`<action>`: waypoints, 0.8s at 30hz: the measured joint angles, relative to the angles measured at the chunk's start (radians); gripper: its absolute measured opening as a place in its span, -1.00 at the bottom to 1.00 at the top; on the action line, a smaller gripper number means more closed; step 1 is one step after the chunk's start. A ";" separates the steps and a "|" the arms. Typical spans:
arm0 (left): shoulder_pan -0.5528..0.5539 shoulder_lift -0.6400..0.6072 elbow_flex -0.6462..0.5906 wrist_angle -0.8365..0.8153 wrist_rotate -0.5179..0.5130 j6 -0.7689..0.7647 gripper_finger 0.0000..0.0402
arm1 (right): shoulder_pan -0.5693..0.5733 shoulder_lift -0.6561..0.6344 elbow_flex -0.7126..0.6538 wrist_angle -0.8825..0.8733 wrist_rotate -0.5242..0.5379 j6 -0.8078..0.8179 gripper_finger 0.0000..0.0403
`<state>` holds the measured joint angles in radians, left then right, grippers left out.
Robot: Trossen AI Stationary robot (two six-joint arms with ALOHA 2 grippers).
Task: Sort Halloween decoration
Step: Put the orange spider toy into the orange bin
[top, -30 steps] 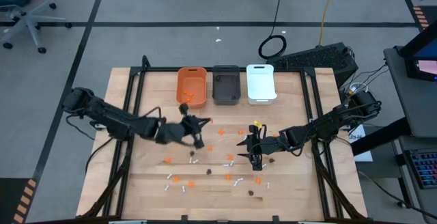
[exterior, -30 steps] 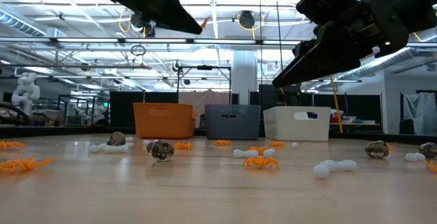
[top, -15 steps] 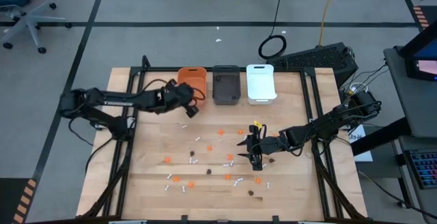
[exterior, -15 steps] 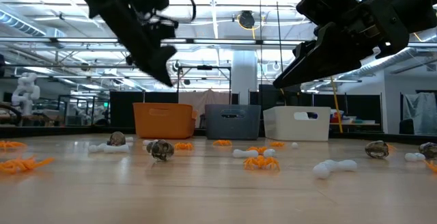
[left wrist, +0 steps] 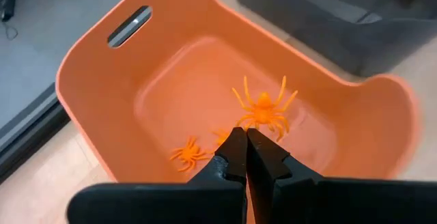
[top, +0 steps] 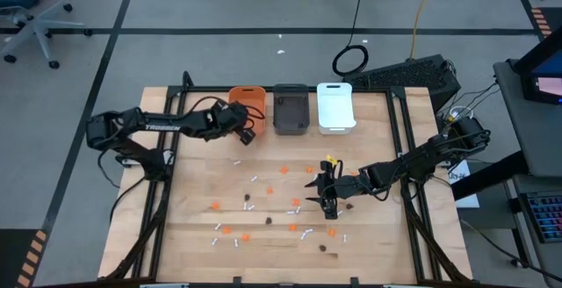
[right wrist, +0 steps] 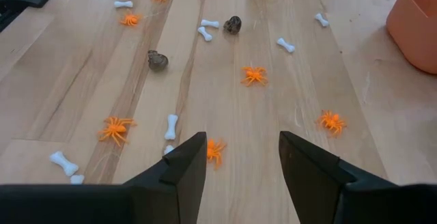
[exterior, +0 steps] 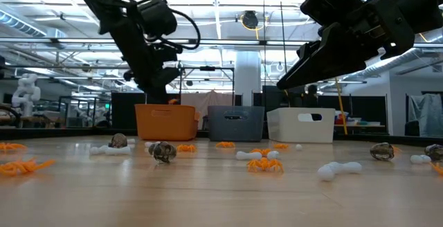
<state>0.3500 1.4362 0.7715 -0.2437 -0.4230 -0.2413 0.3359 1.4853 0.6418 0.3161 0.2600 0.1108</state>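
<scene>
Pale wood tabletop (top: 193,235), strewn across its middle and near side with Halloween decoration (top: 215,205): orange spiders, white bones, dark lumps. Along the far edge, three tubs side by side, namely orange bin (top: 248,104), dark grey bin (top: 291,112) and white bin (top: 335,108), presumably one per colour.

Above the orange bin, reaching in from the left: left gripper (left wrist: 244,142), fingers pressed shut, aimed down into the tub. Just past the tips, a large orange spider (left wrist: 263,108); cannot tell whether pinched by a leg or lying on the bin floor near a smaller spider (left wrist: 188,154). Reads as a drop-off pose: orange piece to orange tub.

Low over the table's middle: right gripper (right wrist: 241,142), fingers part open, gripping nothing, with a loose spider (right wrist: 215,149) on the wood just beside one finger (likely the next pick, judging by the aim).

Just beside that spider, a white bone (right wrist: 171,125), near enough to be nudged or caught by a closing finger. Farther off, two dark lumps (right wrist: 158,61) and more bones and spiders, well apart. Nothing standing between the two arms. Dark grey bin right next to the orange one, so little margin for a sideways drop.
</scene>
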 joint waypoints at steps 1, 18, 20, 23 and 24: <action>0.006 0.005 0.000 0.003 -0.001 -0.014 -1.00 | 0.000 0.000 0.000 0.000 0.000 0.000 -0.16; 0.010 -0.029 0.000 -0.001 0.056 -0.094 -0.39 | 0.000 -0.001 0.000 -0.087 0.093 0.047 -0.16; -0.021 -0.066 0.000 -0.026 0.084 -0.130 -0.37 | -0.001 -0.003 0.000 -0.107 0.175 0.090 -0.16; -0.125 -0.145 0.000 -0.040 0.077 -0.202 -0.38 | -0.015 -0.003 0.000 -0.162 0.266 0.134 -0.16; -0.171 -0.165 0.000 -0.038 0.046 -0.203 -0.38 | -0.023 0.002 0.000 -0.172 0.268 0.137 -0.16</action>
<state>0.1786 1.2717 0.7715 -0.2816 -0.3770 -0.4447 0.3130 1.4875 0.6415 0.1439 0.5278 0.2477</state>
